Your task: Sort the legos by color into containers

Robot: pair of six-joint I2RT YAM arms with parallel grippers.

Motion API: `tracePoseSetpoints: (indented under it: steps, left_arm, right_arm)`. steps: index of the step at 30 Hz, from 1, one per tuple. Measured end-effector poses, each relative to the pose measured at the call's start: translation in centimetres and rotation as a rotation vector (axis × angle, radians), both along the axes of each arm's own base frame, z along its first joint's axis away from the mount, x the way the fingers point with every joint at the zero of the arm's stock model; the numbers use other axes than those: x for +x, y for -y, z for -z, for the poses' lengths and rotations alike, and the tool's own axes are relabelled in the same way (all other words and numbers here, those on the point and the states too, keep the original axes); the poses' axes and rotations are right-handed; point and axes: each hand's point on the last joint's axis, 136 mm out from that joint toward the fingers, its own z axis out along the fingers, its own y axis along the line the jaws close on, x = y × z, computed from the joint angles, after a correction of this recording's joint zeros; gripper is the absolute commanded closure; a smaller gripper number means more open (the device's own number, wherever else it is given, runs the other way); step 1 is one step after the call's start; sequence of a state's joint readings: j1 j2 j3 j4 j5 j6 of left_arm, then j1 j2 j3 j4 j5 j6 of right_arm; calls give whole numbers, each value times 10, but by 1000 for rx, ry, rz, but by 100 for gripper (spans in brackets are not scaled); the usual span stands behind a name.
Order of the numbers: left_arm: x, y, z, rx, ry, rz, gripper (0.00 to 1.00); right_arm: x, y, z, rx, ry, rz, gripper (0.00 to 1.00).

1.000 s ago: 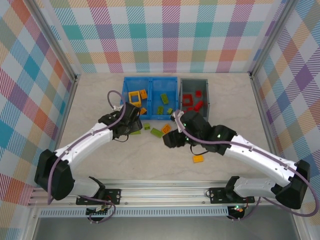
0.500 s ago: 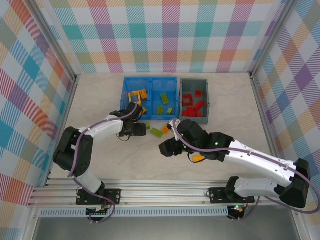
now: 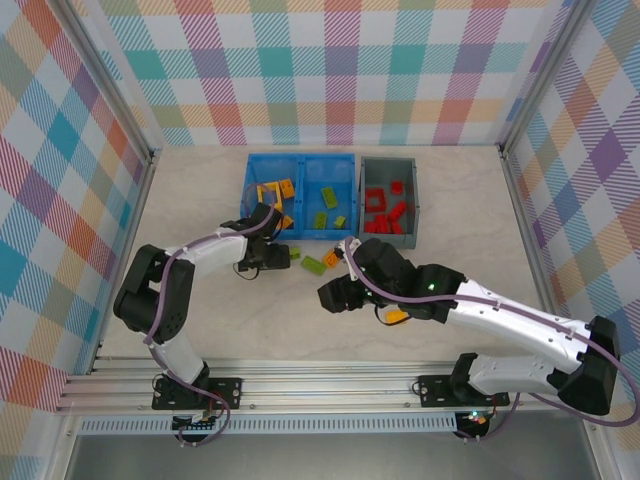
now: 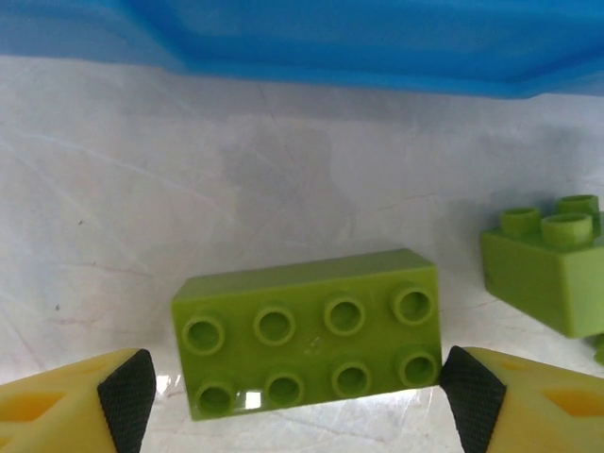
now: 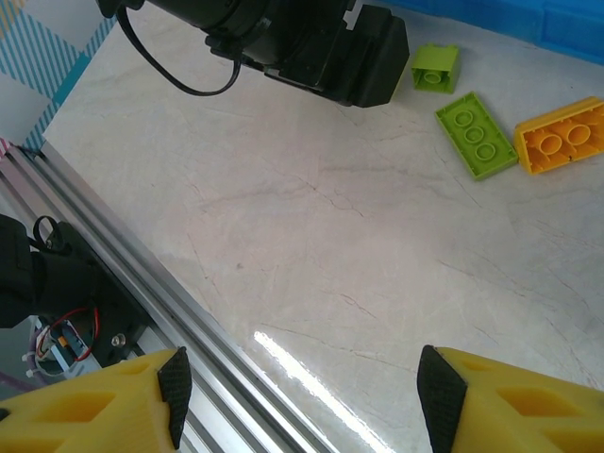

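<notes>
A lime green two-by-four lego [image 4: 307, 330] lies flat on the table between my left gripper's [image 4: 297, 392] open fingers [image 4: 127, 387], just in front of the blue bin's wall [image 4: 330, 47]. From above, the left gripper [image 3: 262, 258] sits low by the blue two-compartment bin [image 3: 248, 188], which holds yellow and green pieces. The dark grey bin [image 3: 416, 205] holds red ones. Loose on the table are a small green brick [image 3: 295, 253], a flat green one [image 3: 313, 265] and an orange one [image 3: 331, 258]. My right gripper [image 3: 335, 295] hangs open over bare table [image 5: 304, 392].
Another orange brick [image 3: 397, 317] lies half under my right forearm. A second green brick [image 4: 552, 260] sits right of the left fingers. The aluminium rail [image 5: 142, 283] at the table's near edge runs below the right gripper. Checked walls enclose the table.
The left arm lowered its gripper almost straight down around the green brick. The right gripper drew back toward the near edge, then held still.
</notes>
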State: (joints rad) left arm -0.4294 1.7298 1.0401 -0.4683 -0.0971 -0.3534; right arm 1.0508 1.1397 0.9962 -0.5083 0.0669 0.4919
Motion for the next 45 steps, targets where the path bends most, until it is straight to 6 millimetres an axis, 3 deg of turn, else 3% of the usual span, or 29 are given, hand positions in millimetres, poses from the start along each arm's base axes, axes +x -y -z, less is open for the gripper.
tracePoseSetpoints:
  steps: [2, 5, 9, 13, 15, 18, 20, 23, 27, 30, 35, 39, 45]
  left_arm:
    - [2, 1, 5, 5, -6, 3, 23]
    - [2, -1, 13, 20, -23, 1, 35]
    - [4, 0, 9, 19, -12, -1, 46]
    - [-1, -6, -3, 20, 24, -12, 48]
    - [-9, -7, -22, 14, 56, -17, 50]
    - [-16, 4, -69, -22, 159, 3, 52]
    - [-22, 26, -108, -53, 225, 56, 51]
    - [-14, 64, -157, -104, 312, 123, 51]
    - [14, 101, -189, -127, 357, 162, 51]
    - [44, 122, -188, -100, 354, 168, 51]
    - [99, 154, -160, -61, 315, 165, 53]
    - [134, 159, -135, -33, 287, 143, 54]
    - [184, 151, -119, -58, 290, 100, 54]
  right_arm:
    - [0, 0, 0, 1, -1, 1, 34]
    - [0, 0, 0, 0, -1, 2, 34]
    - [1, 0, 0, -1, 1, 4, 36]
    - [2, 1, 0, -3, 6, 10, 38]
    - [5, 4, -2, -7, 23, 30, 41]
    - [15, 19, -10, -18, 70, 116, 44]
    - [24, 33, -18, -22, 114, 192, 45]
    - [38, 45, -27, -33, 163, 285, 46]
    - [59, 48, -33, -54, 181, 385, 48]
    - [76, 48, -37, -57, 179, 448, 48]
    - [98, 54, -49, -30, 172, 531, 48]
    - [103, 56, -60, -7, 180, 549, 48]
    - [104, 57, -62, 1, 175, 551, 48]
